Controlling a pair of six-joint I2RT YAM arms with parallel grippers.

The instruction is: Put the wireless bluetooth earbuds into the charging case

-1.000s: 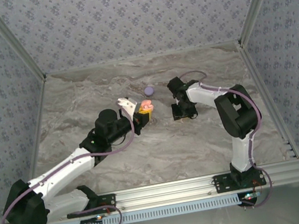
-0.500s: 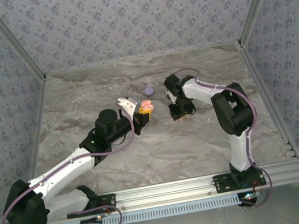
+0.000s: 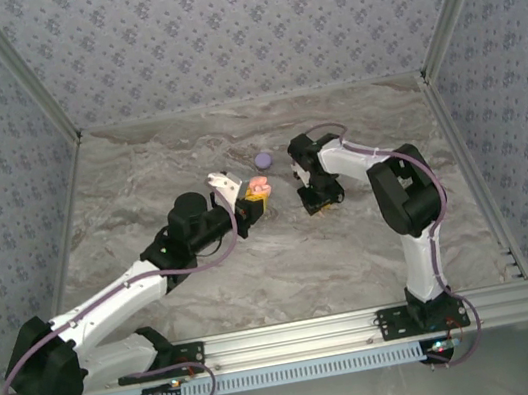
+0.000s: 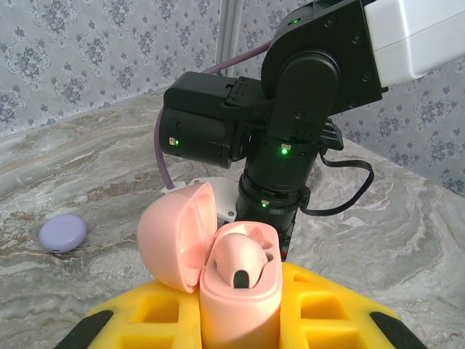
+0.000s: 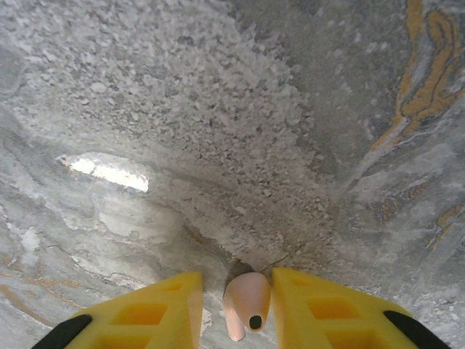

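My left gripper [image 3: 257,200] is shut on the pink charging case [image 4: 240,309] and holds it upright above the table. The case's lid [image 4: 174,236] is swung open to the left, and one pink earbud [image 4: 237,260] sits in a socket. My right gripper [image 3: 317,206] points down at the table just right of the case. A second pink earbud [image 5: 247,299] lies on the marble between its yellow fingers [image 5: 149,313]. The earbud rests against the right finger, and a small gap shows on the left side.
A closed lavender case [image 3: 263,159] lies on the marble table [image 3: 157,165] behind the two grippers, also at the left in the left wrist view [image 4: 63,233]. The right arm's black wrist [image 4: 290,138] stands close behind the pink case. Patterned walls enclose the table.
The right gripper has shifted slightly left and its jaws have narrowed around the earbud on the table. The left arm and the pink case have not moved.
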